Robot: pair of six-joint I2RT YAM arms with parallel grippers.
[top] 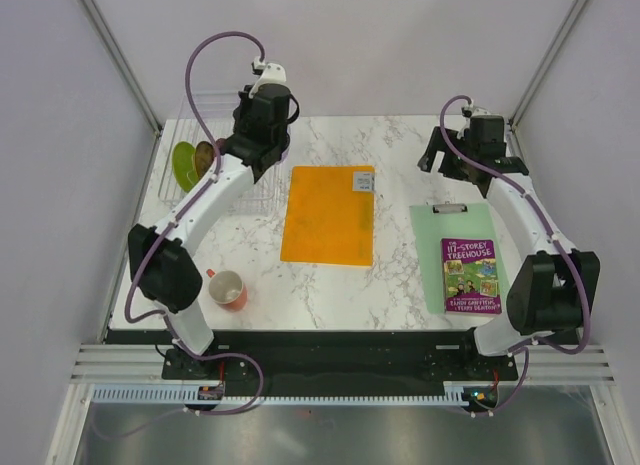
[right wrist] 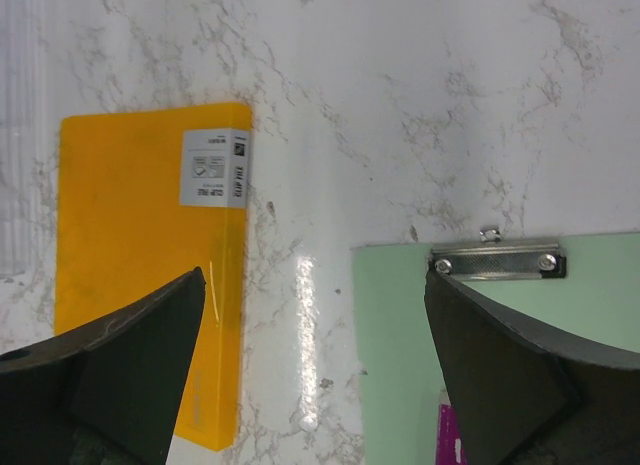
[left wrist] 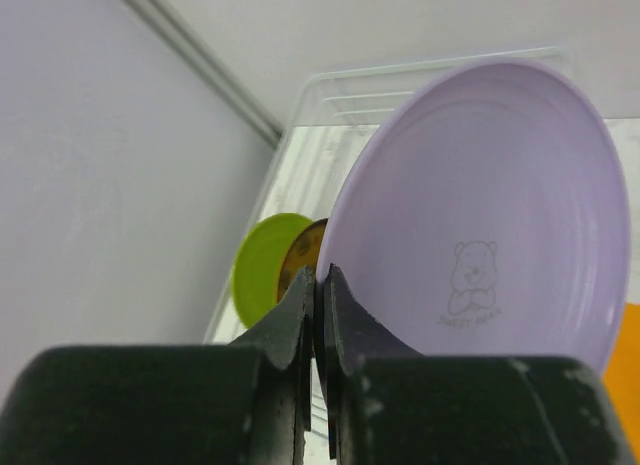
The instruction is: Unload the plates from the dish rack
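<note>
My left gripper [left wrist: 320, 277] is shut on the near rim of the large pale lavender plate [left wrist: 480, 205], which stands on edge and has a small bear drawing on it. Behind it are the lime green plate [left wrist: 262, 275] and a brown patterned plate [left wrist: 303, 255], both upright in the clear dish rack [left wrist: 340, 90]. In the top view the left gripper [top: 262, 113] is over the rack [top: 190, 115] at the back left, with the green plate [top: 184, 165] beside the arm. The dark red plate is hidden. My right gripper [right wrist: 315, 285] is open and empty above the table at the back right [top: 470, 150].
An orange folder [top: 328, 215] lies mid-table, also in the right wrist view [right wrist: 140, 265]. A pale green clipboard [top: 430, 255] with a purple book [top: 470, 275] on it lies at the right. A red mug [top: 228, 288] stands at the front left. Walls close in on both sides.
</note>
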